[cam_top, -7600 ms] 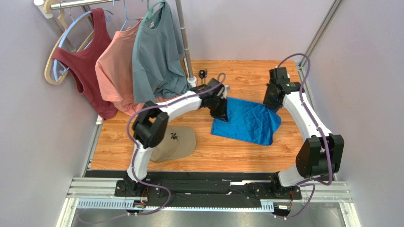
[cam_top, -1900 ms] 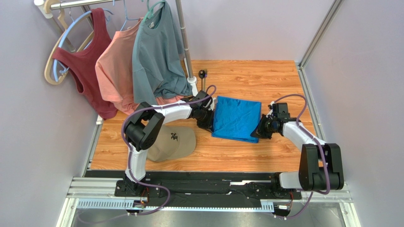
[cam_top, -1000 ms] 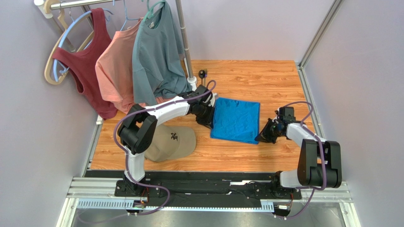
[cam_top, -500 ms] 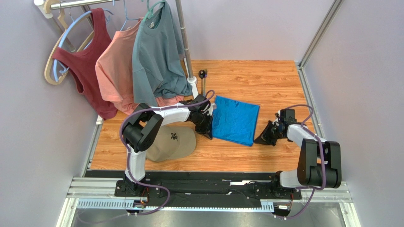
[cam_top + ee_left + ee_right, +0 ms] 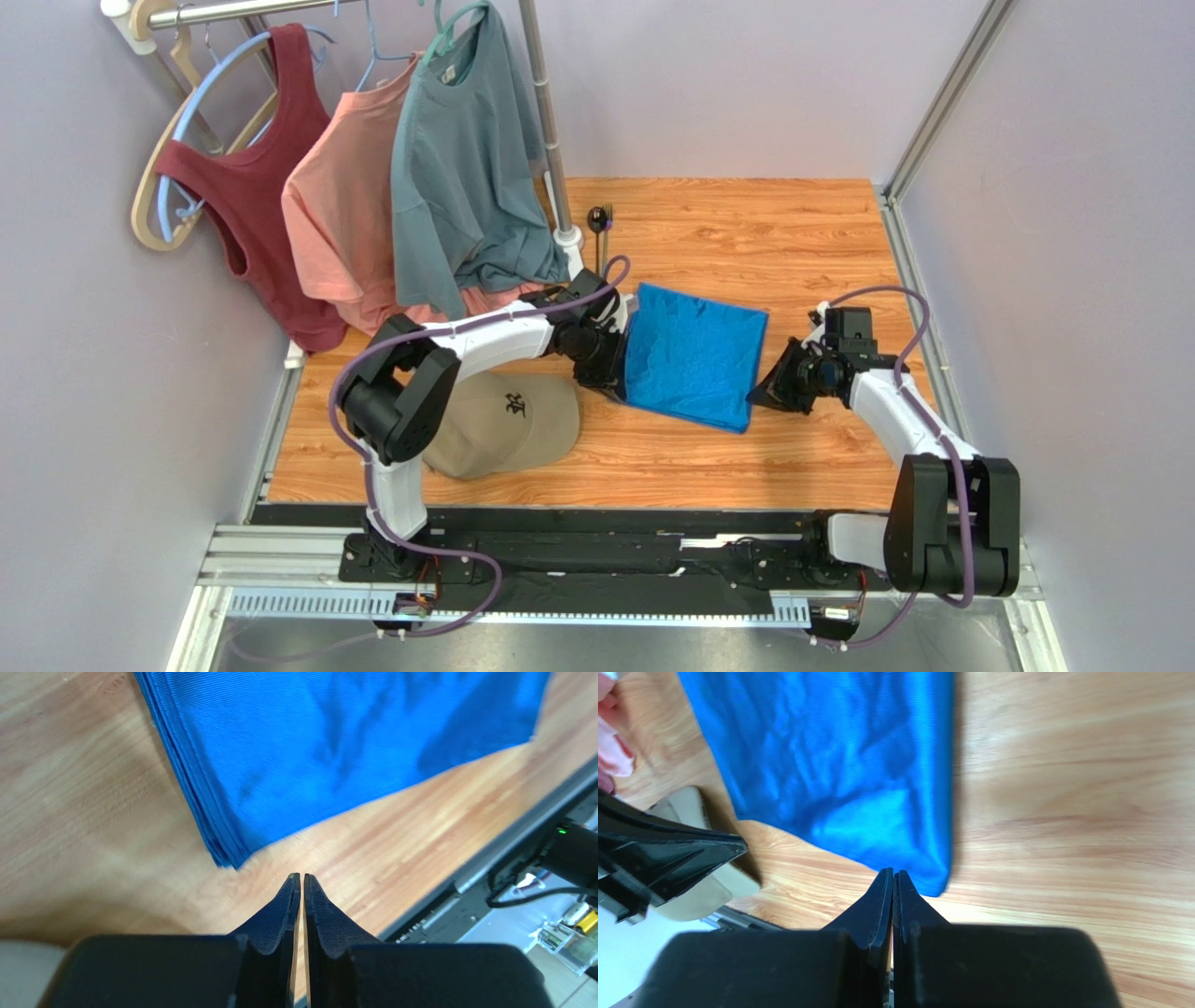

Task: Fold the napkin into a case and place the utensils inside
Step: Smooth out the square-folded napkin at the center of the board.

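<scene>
Lying flat, the near-square napkin [image 5: 694, 357] sits slightly skewed; left gripper [image 5: 302, 878] and right gripper [image 5: 892, 874] both closed, empty.

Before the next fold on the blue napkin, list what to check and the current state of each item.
1. Napkin lies flat as a layered rectangle: ok; stacked edges show in the left wrist view.
2. Left jaws free of cloth: ok; shut and empty, just off a napkin corner.
3. Right jaws free of cloth: ok; shut with nothing between them, tips at the napkin's edge.
4. Jaws ready to grasp: not ok; both are shut.
5. Tan cap apart from the napkin: ok.
6. Utensils located: ok; a black spoon and a fork show by the rack pole.
</scene>
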You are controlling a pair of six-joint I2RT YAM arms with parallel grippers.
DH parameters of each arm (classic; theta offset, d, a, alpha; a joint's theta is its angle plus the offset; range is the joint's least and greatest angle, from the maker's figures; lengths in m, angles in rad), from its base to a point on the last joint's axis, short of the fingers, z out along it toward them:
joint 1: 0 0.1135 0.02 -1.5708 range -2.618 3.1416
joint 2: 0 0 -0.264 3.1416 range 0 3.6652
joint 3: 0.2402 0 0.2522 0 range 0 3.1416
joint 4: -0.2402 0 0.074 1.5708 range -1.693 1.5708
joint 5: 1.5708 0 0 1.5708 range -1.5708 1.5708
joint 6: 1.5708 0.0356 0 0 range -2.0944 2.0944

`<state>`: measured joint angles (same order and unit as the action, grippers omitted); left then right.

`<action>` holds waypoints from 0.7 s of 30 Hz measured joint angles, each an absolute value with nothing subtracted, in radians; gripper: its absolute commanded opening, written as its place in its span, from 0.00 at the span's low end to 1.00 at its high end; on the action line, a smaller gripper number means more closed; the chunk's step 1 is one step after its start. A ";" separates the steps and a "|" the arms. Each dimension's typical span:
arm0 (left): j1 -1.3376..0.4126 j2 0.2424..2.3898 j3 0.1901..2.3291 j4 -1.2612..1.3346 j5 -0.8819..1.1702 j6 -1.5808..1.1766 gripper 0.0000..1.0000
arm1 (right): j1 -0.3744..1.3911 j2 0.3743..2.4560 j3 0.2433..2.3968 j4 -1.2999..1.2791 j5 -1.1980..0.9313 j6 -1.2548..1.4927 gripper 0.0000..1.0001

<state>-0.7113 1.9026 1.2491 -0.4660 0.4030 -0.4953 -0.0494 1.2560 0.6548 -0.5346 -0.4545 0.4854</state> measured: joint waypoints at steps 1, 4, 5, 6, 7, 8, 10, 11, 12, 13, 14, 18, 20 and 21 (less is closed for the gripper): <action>-0.711 1.884 1.251 -0.472 0.403 -0.495 0.13 | -0.039 1.255 0.661 -0.530 -0.461 0.490 0.00; -0.706 1.851 1.282 -0.479 0.407 -0.496 0.13 | -0.018 1.266 0.661 -0.518 -0.482 0.509 0.00; -0.703 1.851 1.296 -0.471 0.410 -0.497 0.12 | -0.013 1.278 0.660 -0.509 -0.493 0.518 0.00; -0.701 1.855 1.304 -0.466 0.410 -0.497 0.11 | -0.010 1.292 0.657 -0.495 -0.505 0.525 0.00; -0.697 1.860 1.309 -0.459 0.410 -0.497 0.11 | -0.008 1.306 0.652 -0.480 -0.513 0.530 0.00; -0.691 1.872 1.314 -0.459 0.411 -0.497 0.11 | -0.007 1.322 0.646 -0.469 -0.519 0.533 0.00; -0.680 1.910 1.319 -0.448 0.408 -0.496 0.11 | -0.007 1.353 0.634 -0.454 -0.526 0.535 0.00; -0.675 1.930 1.317 -0.448 0.405 -0.495 0.11 | -0.007 1.367 0.628 -0.450 -0.527 0.534 0.00; -0.670 1.948 1.314 -0.447 0.397 -0.495 0.11 | -0.007 1.380 0.618 -0.444 -0.527 0.533 0.00; -0.667 1.966 1.305 -0.446 0.385 -0.493 0.11 | -0.007 1.387 0.609 -0.443 -0.526 0.533 0.00; -0.664 1.980 1.293 -0.445 0.379 -0.493 0.11 | -0.008 1.390 0.597 -0.443 -0.524 0.530 0.00; -0.654 1.974 1.265 -0.422 0.398 -0.500 0.10 | -0.021 1.390 0.569 -0.455 -0.505 0.523 0.00; -0.654 1.971 1.261 -0.416 0.398 -0.500 0.11 | -0.035 1.387 0.570 -0.463 -0.484 0.516 0.00; -0.655 1.971 1.260 -0.415 0.399 -0.500 0.11 | -0.037 1.382 0.570 -0.469 -0.475 0.513 0.00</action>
